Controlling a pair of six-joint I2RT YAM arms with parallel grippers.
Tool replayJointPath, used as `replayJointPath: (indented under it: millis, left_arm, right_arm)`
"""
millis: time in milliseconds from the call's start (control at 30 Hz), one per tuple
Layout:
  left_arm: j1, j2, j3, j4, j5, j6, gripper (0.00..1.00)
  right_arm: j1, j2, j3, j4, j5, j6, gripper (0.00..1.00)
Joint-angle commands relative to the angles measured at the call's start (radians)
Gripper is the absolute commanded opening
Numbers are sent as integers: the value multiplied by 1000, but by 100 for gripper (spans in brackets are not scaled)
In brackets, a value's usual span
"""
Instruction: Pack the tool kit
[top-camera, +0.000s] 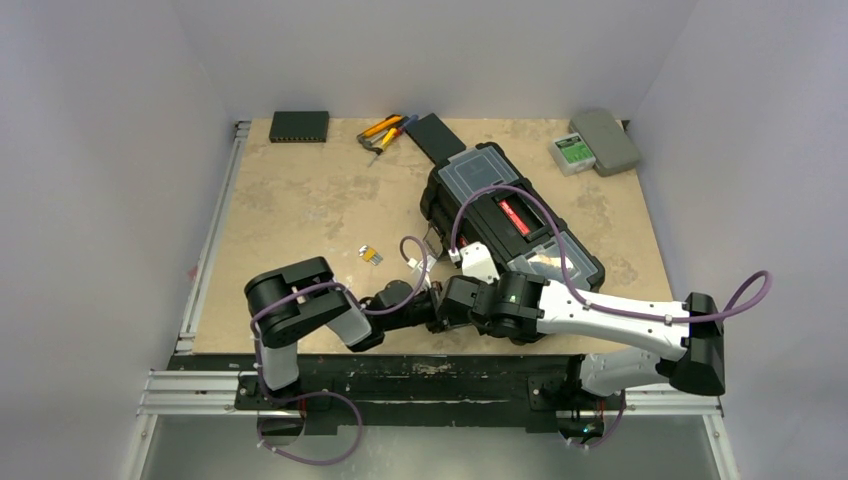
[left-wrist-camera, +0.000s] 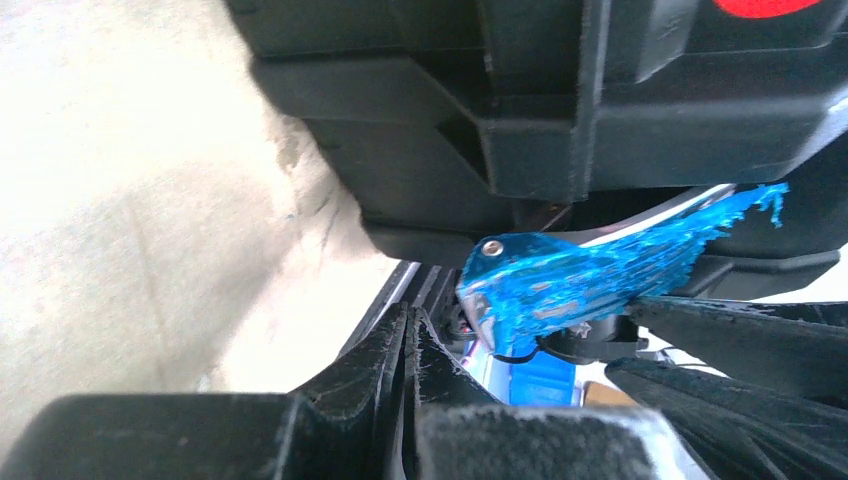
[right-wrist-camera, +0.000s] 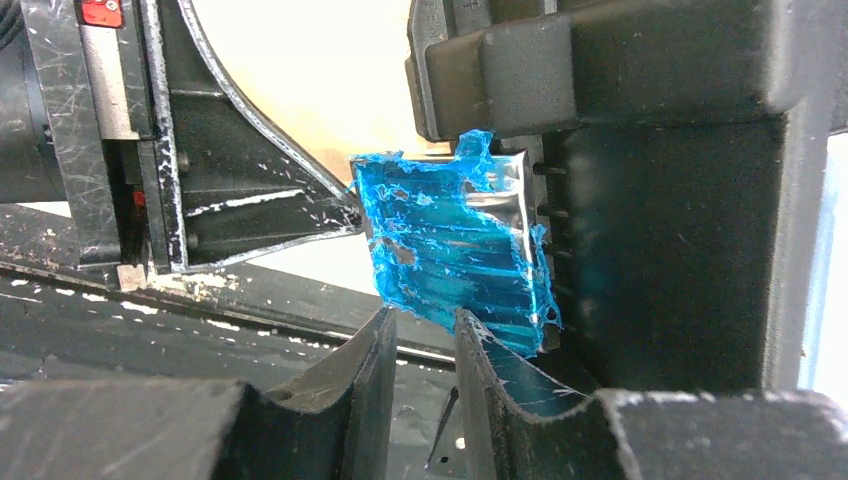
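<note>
The table (top-camera: 300, 200) carries the toolbox (top-camera: 470, 175), which lies slantwise with its lid down. Its near corner is right in front of both sets of jaws, which meet there almost tip to tip.

The left gripper (left-wrist-camera: 408, 345) is clenched on nothing, with its fingers pressed flat together just beside the box's wall. The right gripper (right-wrist-camera: 420, 330) has its jaws a little apart. Their tips are right under the lower edge of the blue latch (right-wrist-camera: 455, 250), but I cannot tell whether they nip that edge or only touch it.

The step in hand looks like working this latch on the box wall. To do it well, the right jaws should take the free edge of the latch squarely, then swing it flat against the wall rather than pull outward. The latch's blue surface looks ragged and peeling, so a shallow hold may slip. The left jaws could brace the box so it does not slide away.

The left fingertips crowd the latch from the side and could foul its swing. The yellow and red hand tools (top-camera: 385, 132) lie well beyond the jaws, past the far end of the box and outside it. A flat black box (top-camera: 299, 125), a small grey case (top-camera: 572, 152) and a small yellow scrap (top-camera: 371, 255) are out of the way.
</note>
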Motion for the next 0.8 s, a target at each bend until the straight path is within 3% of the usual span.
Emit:
replayJointPath:
  millis: [0,767]
  left_arm:
    - [-6,-27,-31,34,-42,-7,0]
    - [-6,-255,-109,-285,-146,17,0]
  right_arm:
    - [-12,7,-14,-30,45,-9,27]
    - [-30,-25,8,-51,71,-26,26]
